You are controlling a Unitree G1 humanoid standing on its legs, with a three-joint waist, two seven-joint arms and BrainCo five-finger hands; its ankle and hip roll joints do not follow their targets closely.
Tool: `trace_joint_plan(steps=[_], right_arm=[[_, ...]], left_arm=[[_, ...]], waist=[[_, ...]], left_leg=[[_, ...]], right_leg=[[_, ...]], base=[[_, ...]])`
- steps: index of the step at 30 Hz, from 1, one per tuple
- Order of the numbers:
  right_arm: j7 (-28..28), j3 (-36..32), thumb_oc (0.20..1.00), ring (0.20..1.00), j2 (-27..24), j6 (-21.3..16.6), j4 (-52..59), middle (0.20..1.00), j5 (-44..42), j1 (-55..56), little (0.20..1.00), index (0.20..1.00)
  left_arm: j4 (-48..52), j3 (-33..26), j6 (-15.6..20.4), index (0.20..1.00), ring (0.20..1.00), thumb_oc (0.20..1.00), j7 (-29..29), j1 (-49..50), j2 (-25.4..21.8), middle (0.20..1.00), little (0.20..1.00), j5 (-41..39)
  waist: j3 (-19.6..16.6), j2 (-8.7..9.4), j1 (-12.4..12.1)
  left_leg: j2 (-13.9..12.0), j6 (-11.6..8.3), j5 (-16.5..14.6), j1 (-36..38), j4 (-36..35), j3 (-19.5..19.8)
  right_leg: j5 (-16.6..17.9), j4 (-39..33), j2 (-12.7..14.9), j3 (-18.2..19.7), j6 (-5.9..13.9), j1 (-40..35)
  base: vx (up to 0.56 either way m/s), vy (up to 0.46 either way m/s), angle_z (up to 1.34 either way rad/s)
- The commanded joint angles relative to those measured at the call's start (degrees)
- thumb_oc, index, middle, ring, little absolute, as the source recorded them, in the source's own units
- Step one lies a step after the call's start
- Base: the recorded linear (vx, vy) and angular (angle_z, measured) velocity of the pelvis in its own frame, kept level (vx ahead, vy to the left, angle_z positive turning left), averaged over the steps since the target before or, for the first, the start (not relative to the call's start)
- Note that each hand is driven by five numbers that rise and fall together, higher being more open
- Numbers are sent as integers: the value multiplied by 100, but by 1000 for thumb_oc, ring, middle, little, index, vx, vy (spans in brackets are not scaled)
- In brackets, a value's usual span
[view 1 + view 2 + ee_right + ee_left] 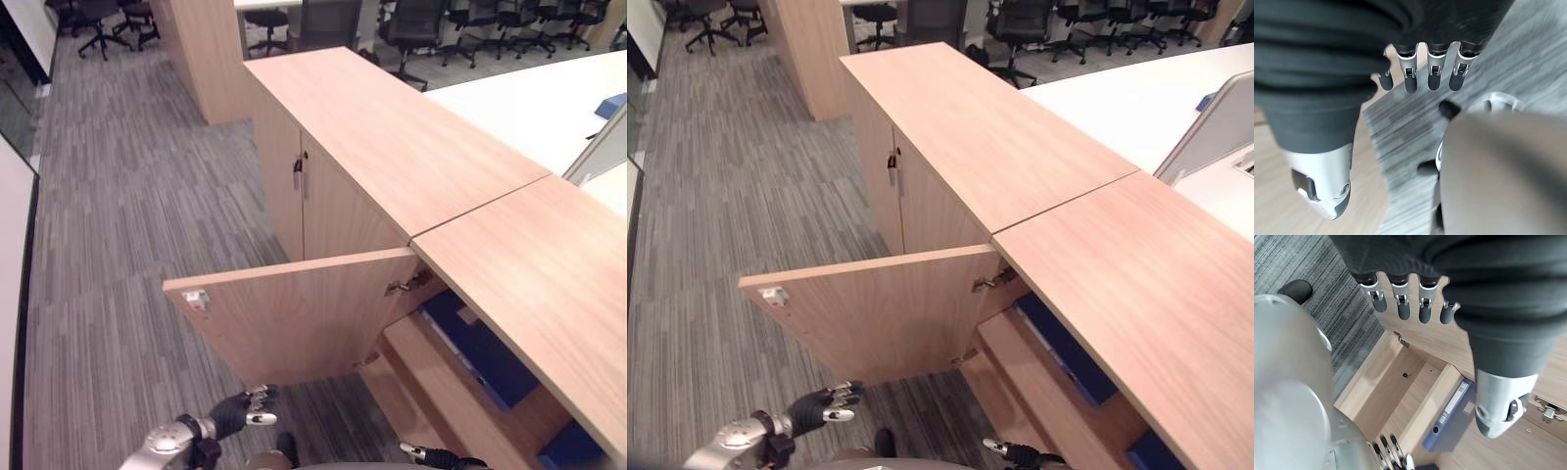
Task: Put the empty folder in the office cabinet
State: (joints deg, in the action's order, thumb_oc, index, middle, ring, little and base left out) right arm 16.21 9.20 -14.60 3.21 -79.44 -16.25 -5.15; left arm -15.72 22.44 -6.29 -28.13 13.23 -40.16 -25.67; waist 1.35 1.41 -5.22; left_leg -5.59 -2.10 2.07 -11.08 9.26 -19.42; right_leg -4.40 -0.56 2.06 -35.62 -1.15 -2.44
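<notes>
The wooden office cabinet [529,264] stands on my right with its door [294,313] swung wide open toward the carpet. Inside, a blue folder [480,352] lies on the shelf; the left wrist view shows it as a blue folder [1449,413] with a white spine label, flat on the wood. A second blue item [568,446] sits lower right in the cabinet. My left hand [240,409] hangs low in front of the door, open and holding nothing. My right hand [431,455] is at the bottom edge near the cabinet's base, fingers [1410,81] straight, also holding nothing.
A neighbouring cabinet section [299,174] beyond has shut doors with small handles. White desks [529,103] lie behind the cabinets, and several office chairs [411,29] stand at the back. Striped grey carpet [118,215] stretches to the left.
</notes>
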Motion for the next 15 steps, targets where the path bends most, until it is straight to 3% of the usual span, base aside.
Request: trace_joint_plan(steps=[1, 3, 5, 6, 8, 9, 15], right_arm=[[102, 66, 1000, 1000, -283, 28, -170, 1000, 200, -103, 1000, 1000], [206, 44, 1000, 1000, -380, 51, -183, 1000, 243, -73, 1000, 1000], [289, -5, 1000, 1000, -460, 56, -209, 1000, 245, -19, 1000, 1000], [294, 4, 1000, 1000, -448, 56, -208, 1000, 246, -20, 1000, 1000], [395, -85, 1000, 1000, -432, 94, -172, 1000, 136, 165, 1000, 1000], [382, -103, 1000, 1000, -380, 103, -109, 1000, 63, 265, 1000, 1000], [403, -255, 1000, 1000, -276, 301, 53, 1000, 90, 483, 1000, 1000]], left_arm=[[678, -401, 192, 1000, 1000, 1000, -444, 49, -668, 1000, 1000, -121], [663, -675, 228, 1000, 1000, 1000, -550, 176, -1117, 1000, 1000, -50], [562, -1137, 301, 1000, 1000, 1000, -516, 281, -1566, 1000, 1000, 146], [574, -1170, 305, 1000, 1000, 1000, -522, 316, -1576, 1000, 1000, 154], [-339, -1974, 403, 1000, 1000, 1000, -95, 170, -1769, 1000, 1000, 833], [-827, -2074, 444, 1000, 1000, 1000, 107, -119, -1716, 1000, 1000, 1189], [-2181, -2760, 279, 1000, 1000, 1000, 1200, -1813, -1514, 1000, 1000, 2560]], waist=[[179, -258, -72], [168, -271, -115], [128, -281, -201], [131, -266, -185], [-101, -274, -181], [-144, -230, -143], [-395, -177, 14]], left_leg=[[-1256, -687, 311, -537, 1158, -605], [-1424, -626, 234, -438, 1503, -723], [-1391, -579, 86, -331, 1527, -511], [-1377, -572, 89, -316, 1505, -514], [-1069, -518, -56, 251, 598, -459], [-970, -527, -5, 379, 307, -516], [-534, -479, -10, 762, -447, -529]], right_leg=[[-476, -231, -99, 108, 126, -362], [-493, -184, -73, 88, 39, -338], [-455, -148, -32, 84, 38, -316], [-452, -144, -22, 78, 46, -321], [-329, -163, 41, 35, 165, -286], [-271, -157, 83, -2, 212, -283], [-72, -148, 318, -43, 388, -234]], base=[[-75, -102, 15], [-31, -22, 13], [-3, 44, 13], [17, 83, 29], [78, 129, 26], [86, 132, 10], [21, 111, 36]])
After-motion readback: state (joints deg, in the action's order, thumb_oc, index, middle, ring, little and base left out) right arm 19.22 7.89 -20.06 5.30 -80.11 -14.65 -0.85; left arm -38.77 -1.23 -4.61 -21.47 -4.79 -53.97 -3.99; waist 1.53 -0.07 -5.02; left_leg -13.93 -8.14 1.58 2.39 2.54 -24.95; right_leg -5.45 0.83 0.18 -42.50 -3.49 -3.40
